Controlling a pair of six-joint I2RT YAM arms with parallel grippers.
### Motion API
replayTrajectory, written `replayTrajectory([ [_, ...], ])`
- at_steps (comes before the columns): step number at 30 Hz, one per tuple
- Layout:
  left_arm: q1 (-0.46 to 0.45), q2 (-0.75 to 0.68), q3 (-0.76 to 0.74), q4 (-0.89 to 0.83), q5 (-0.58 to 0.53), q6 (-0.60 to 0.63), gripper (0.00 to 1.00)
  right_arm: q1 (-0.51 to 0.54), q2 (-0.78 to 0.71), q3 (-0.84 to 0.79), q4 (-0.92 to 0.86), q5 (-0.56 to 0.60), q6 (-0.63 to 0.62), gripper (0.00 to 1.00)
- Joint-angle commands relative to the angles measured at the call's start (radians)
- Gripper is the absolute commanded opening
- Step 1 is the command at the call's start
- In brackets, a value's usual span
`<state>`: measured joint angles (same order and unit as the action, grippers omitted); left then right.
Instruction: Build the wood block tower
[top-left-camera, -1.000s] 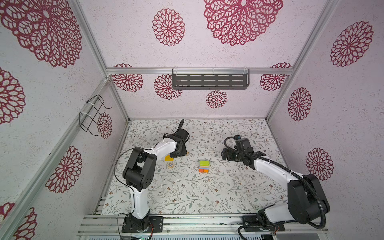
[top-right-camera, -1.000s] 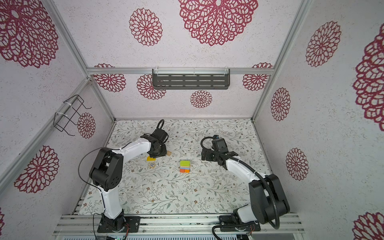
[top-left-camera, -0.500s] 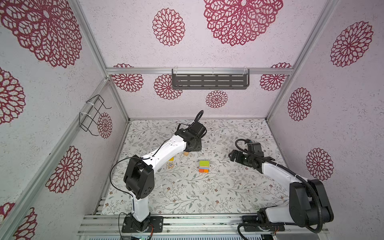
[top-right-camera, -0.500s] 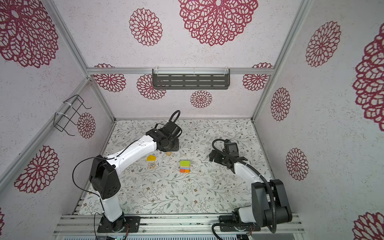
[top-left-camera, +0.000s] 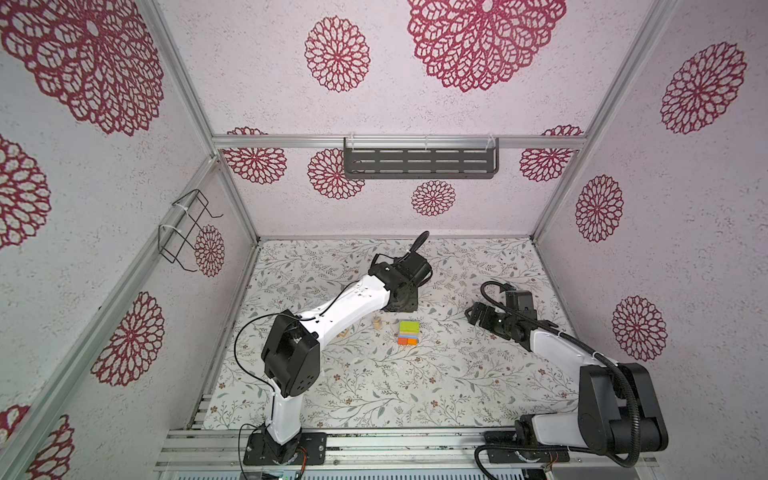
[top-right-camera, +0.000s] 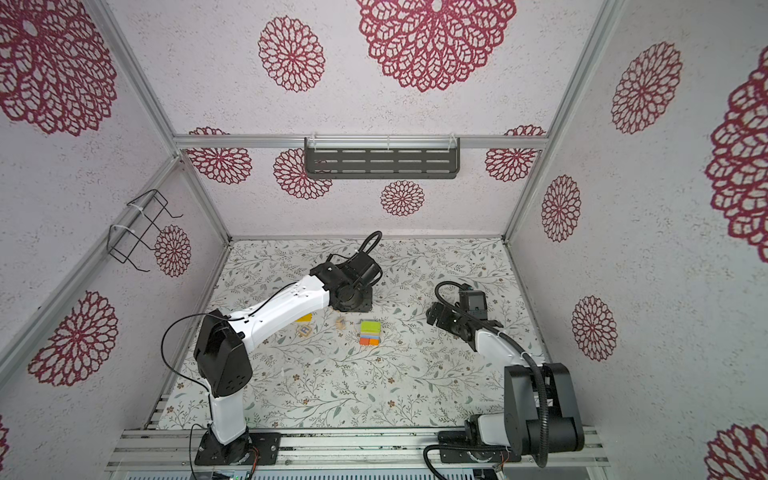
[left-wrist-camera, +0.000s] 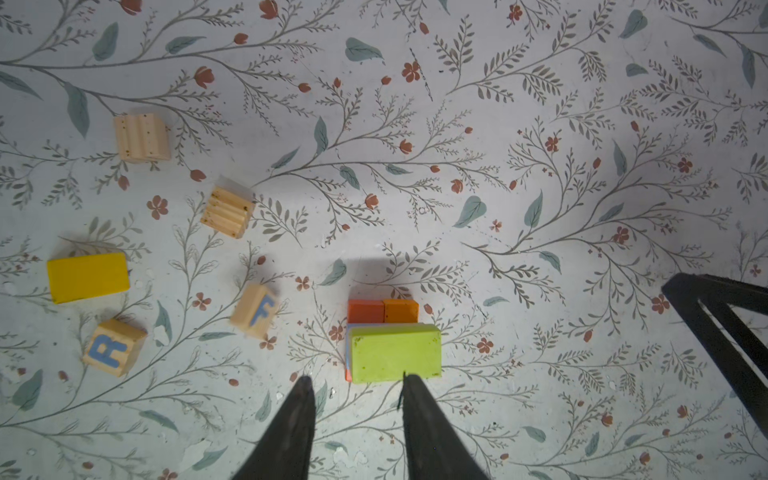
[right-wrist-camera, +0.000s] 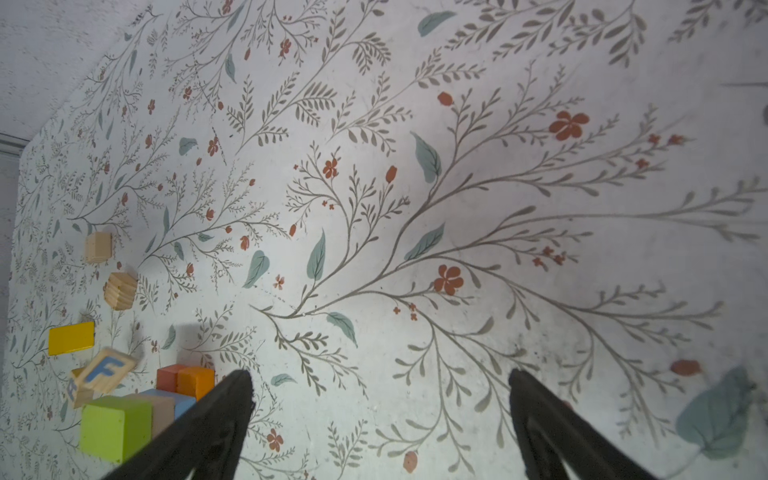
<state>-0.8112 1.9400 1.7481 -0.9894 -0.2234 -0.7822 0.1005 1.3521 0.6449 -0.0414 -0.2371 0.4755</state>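
The tower (top-left-camera: 408, 332) stands low: a lime-green block (left-wrist-camera: 395, 353) over blue and tan, on red and orange. Empty, the left gripper (left-wrist-camera: 357, 377) has its fingers apart; the right gripper (right-wrist-camera: 380, 374) is spread wide.

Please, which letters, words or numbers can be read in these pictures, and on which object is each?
"R": blue letter on a natural-wood cube.
"F": blue letter on a second natural-wood cube, slightly blurred.
In a top view the print on the first natural-wood cube is too small to read.
No other text.

One printed cube (left-wrist-camera: 112, 348) reads "R", the neighbouring cube (left-wrist-camera: 257, 311) "F".
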Motion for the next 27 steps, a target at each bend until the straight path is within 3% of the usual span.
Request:
replayTrajectory([
  [1,-0.011,0.008,0.01,-0.009,-0.033,-0.032,0.39,-0.007,-0.032,-0.004,0.028,-0.013,0.018,0.99],
  [11,0.07,-0.115,-0.159,0.012,-0.077,-0.041,0.6,-0.007,-0.025,-0.005,0.022,-0.02,0.008,0.99],
  [20,0.206,-0.256,-0.435,0.13,0.0,-0.027,0.6,-0.006,-0.016,0.008,0.021,-0.058,0.001,0.97],
  [27,0.22,-0.17,-0.44,0.153,-0.034,-0.051,0.64,-0.002,-0.001,0.012,0.011,-0.053,0.0,0.97],
])
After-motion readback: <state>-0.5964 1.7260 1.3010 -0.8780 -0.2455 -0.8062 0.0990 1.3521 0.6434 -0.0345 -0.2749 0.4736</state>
